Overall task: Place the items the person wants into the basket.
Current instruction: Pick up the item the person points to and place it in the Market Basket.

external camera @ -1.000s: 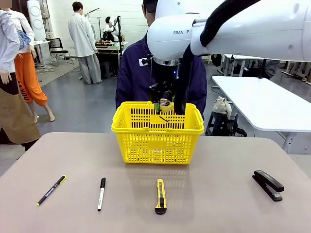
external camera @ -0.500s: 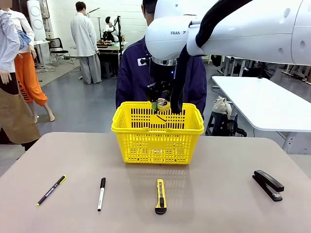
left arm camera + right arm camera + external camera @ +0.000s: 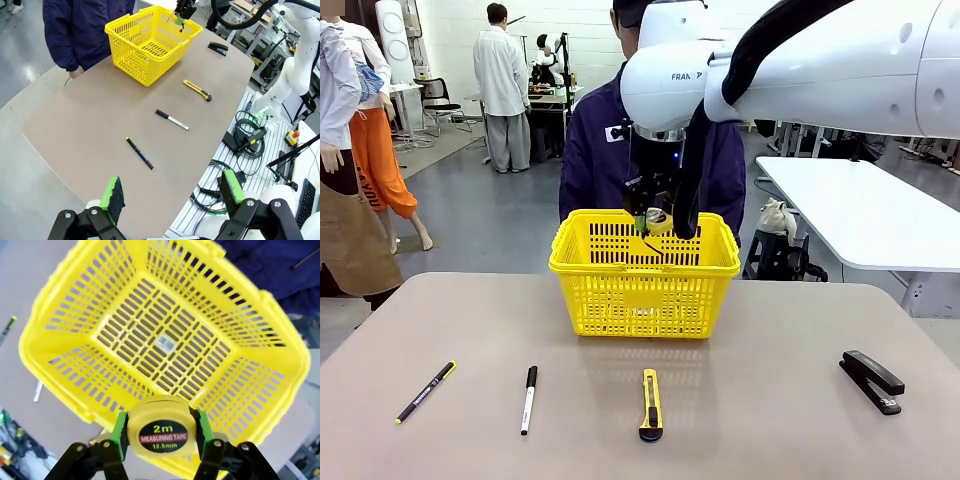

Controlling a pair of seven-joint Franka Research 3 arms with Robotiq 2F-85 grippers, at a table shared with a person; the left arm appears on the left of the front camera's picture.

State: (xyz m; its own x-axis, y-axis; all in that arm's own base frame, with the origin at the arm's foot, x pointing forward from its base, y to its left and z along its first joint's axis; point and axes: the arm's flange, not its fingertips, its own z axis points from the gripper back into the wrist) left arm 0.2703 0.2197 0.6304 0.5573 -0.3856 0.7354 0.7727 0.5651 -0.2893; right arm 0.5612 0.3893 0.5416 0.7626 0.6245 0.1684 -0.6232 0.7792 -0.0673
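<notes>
Your right gripper clamps the tape over the basket; next, lower slightly and open to drop it in.

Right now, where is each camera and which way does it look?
Front view: fixed on the robot's side of the table, looking across at the person; the right gripper hangs over the basket.
Left wrist view: high beyond the table's left end, looking down along it; the open left gripper rises from the bottom.
Right wrist view: above the basket, looking down into it; the right gripper clamps the tape measure.
Shared: all three show the basket; front and left wrist also show the utility knife, marker, pen and stapler.
</notes>
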